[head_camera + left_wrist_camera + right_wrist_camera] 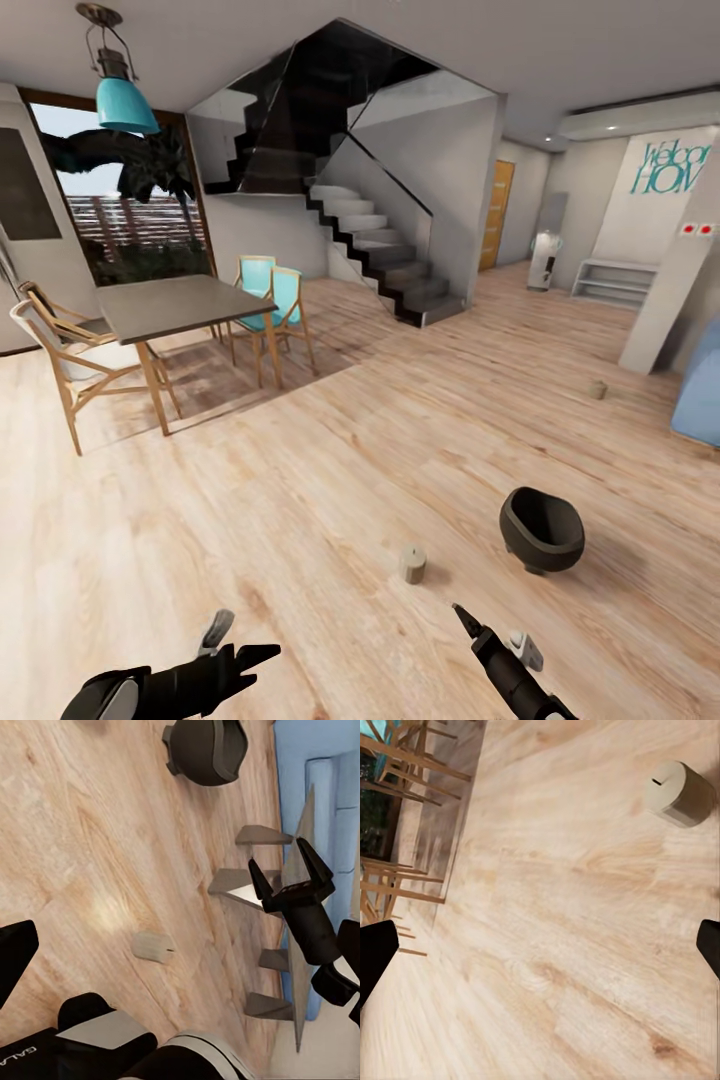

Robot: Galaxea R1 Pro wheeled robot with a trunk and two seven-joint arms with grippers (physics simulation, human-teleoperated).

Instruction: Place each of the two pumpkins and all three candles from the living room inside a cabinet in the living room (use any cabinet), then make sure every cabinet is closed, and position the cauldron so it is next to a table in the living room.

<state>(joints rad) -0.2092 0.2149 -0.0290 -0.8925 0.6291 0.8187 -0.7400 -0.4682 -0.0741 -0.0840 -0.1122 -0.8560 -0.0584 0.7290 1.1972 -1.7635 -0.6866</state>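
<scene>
Left to right across the wooden floor (330,470): my left gripper (238,655), fingers apart, empty, at the near edge; a candle (413,563) upright on bare boards just ahead, between my two arms; my right gripper (466,622), jaws spread, empty; the cauldron (541,530) upright on its feet beyond it; a second candle (598,389) farther off. The candle looks light, rigid and smooth-sided, so I would pinch it across its round wall.
</scene>
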